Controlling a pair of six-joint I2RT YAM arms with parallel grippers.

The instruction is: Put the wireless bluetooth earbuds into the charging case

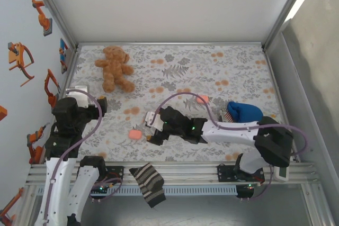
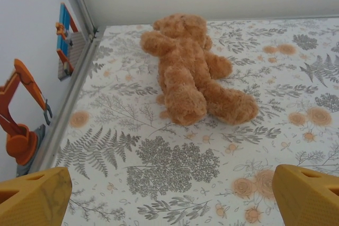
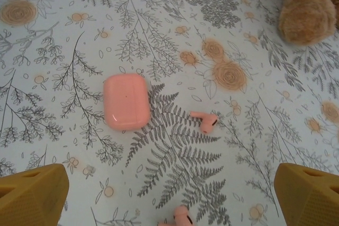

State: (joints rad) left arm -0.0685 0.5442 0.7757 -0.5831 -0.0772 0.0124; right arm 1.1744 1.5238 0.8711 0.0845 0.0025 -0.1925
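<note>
Starting leftmost, the left gripper point(image 2: 169, 200) hangs wide open and empty, facing the teddy bear point(image 2: 193, 72). The right gripper point(image 3: 169, 197), also spread and empty, hovers over the floral cloth point(image 3: 63, 35). There the pink case point(image 3: 125, 101) lies flat, one earbud point(image 3: 205, 120) near its right and a second earbud point(image 3: 180, 216) between the fingers.

Robot lab, aluminium-framed enclosure point(image 1: 169, 44)

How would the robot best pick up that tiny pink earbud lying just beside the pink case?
Probably from straight above, pinching the earbud across its rounded head: it lies flat on the cloth, apart from the charging case, so both sides are free.
</note>
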